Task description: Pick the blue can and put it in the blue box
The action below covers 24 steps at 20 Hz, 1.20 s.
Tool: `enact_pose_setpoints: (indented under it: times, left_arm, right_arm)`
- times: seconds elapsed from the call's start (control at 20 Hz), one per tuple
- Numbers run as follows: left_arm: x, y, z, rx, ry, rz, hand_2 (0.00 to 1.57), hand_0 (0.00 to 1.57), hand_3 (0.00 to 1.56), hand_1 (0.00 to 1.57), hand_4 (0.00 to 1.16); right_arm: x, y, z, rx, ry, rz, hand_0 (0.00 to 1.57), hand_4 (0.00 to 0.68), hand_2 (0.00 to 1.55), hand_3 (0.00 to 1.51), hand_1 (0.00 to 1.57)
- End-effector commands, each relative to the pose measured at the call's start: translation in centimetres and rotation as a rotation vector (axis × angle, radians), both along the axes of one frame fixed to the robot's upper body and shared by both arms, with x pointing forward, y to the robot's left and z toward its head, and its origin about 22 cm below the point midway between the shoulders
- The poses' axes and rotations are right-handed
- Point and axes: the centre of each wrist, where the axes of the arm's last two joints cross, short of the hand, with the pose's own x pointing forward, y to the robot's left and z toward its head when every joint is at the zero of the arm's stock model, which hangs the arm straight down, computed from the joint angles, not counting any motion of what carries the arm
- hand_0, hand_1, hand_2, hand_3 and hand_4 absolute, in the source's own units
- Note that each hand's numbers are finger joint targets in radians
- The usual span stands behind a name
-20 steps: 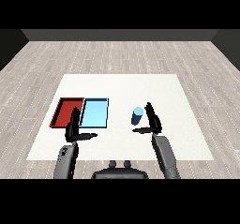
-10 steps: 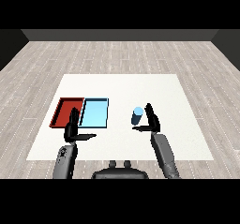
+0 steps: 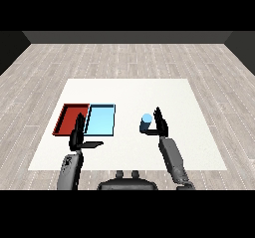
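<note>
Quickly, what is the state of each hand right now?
Left hand: open, holding nothing.
Right hand: open beside the blue can, not curled round it.

A small blue cylindrical can [image 3: 146,123] with a paler blue top stands upright on the white counter [image 3: 129,95], well to the right of the light blue tray [image 3: 101,120]. That tray is a shallow rectangular one with a darker blue rim, lying flat on the counter, its long side touching a red tray [image 3: 69,118] on its left.
</note>
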Motion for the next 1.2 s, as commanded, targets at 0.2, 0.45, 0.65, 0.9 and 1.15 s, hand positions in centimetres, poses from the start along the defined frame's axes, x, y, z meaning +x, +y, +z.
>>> enact_pose_setpoints:
  times: [0.2,0.45,0.65,0.9,1.15]
  left_arm:
    - [1.4,0.2,-0.8,-0.007,-0.021,0.035,0.00,0.00,0.00,0.00,0.00]
    - [0.6,1.0,0.5,0.014,-0.011,0.047,0.00,0.00,0.00,0.00,0.00]
    - [2.4,0.5,0.8,0.033,-0.030,0.018,0.00,0.00,0.00,0.00,0.00]
    - [0.0,1.2,0.5,0.022,-0.005,0.038,0.00,0.00,0.00,0.00,0.00]
    - [-0.1,1.0,-0.1,0.026,-0.011,0.045,0.00,0.00,0.00,0.00,0.00]
  right_arm:
    - [2.1,-1.0,0.3,0.053,0.067,-0.007,0.00,0.000,0.00,0.00,0.00]
    - [2.0,-1.7,-1.1,0.063,0.052,-0.011,0.00,0.000,0.00,0.00,0.00]
    - [2.8,0.3,-2.0,0.076,0.073,-0.004,0.00,0.000,0.00,0.00,0.00]
    - [4.7,2.4,-1.3,0.072,0.071,0.020,0.00,0.000,0.00,0.00,0.00]
    - [3.2,2.5,-3.2,0.104,0.061,-0.002,0.00,0.000,0.00,0.00,0.00]
